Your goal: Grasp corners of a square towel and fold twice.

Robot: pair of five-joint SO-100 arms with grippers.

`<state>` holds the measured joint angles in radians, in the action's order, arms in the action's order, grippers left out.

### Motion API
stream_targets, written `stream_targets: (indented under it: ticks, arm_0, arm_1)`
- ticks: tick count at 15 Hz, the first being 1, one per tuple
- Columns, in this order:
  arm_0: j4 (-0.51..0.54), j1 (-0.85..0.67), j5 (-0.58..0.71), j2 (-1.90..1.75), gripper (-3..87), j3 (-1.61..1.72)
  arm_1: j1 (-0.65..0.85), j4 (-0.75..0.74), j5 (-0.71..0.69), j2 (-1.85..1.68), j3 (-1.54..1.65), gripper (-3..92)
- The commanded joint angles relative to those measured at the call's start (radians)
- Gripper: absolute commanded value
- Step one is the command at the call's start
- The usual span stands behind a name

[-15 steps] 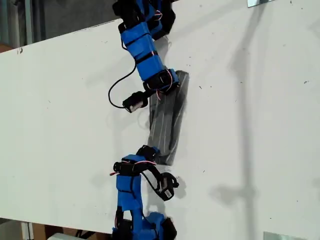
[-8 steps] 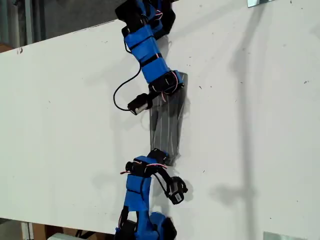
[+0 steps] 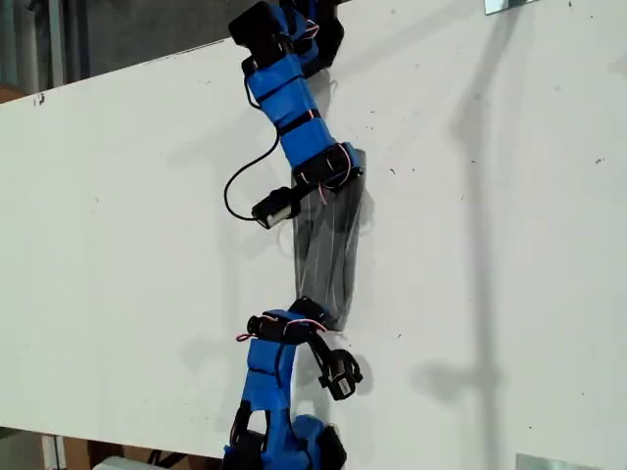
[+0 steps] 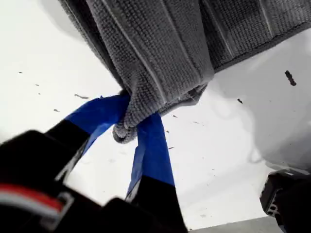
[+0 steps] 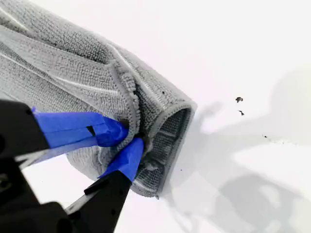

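Towel [image 3: 328,250] folded narrow mid-desk [image 3: 509,245]; my first gripper [image 4: 130,127] and my second gripper [image 5: 130,137] each clenched on a towel corner.

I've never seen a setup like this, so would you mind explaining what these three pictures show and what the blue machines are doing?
These are two small blue robot arms on a white table. The exterior view looks down on both arms from a camera off them. The other two pictures come from cameras riding on the grippers. A grey striped towel, bunched into a narrow strip, stretches between the arms. My first gripper pinches one bunched end of it, lifted off the table; my second gripper pinches a folded edge. Which arm is which, I cannot tell.
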<state>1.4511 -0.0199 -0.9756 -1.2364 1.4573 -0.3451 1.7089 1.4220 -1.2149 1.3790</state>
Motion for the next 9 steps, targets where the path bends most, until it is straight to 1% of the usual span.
stream_targets:
  ticks: [1, 2, 4, 6, 8, 9]
  arm_0:
    - [0.009, -0.006, 0.011, -0.067, 17.5, -0.005]
    - [0.011, -0.005, 0.009, -0.078, 20.4, -0.005]
    - [0.044, -0.006, 0.005, -0.127, 22.4, -0.008]
    - [0.124, -0.023, 0.009, -0.206, 24.2, -0.026]
    - [0.164, -0.054, 0.009, -0.35, 26.6, 0.029]
    - [0.152, -0.064, -0.002, -0.437, 27.1, 0.094]
  arm_1:
    - [-0.008, 0.043, -0.009, -0.008, -0.054, 23.8]
    - [-0.002, 0.069, -0.009, -0.011, -0.067, 26.5]
    - [0.015, 0.147, -0.009, -0.021, -0.106, 26.9]
    - [0.057, 0.213, -0.031, -0.067, -0.12, 27.9]
    - [0.135, 0.198, -0.083, -0.124, -0.032, 32.3]
    - [0.183, 0.141, -0.12, -0.152, 0.049, 35.3]
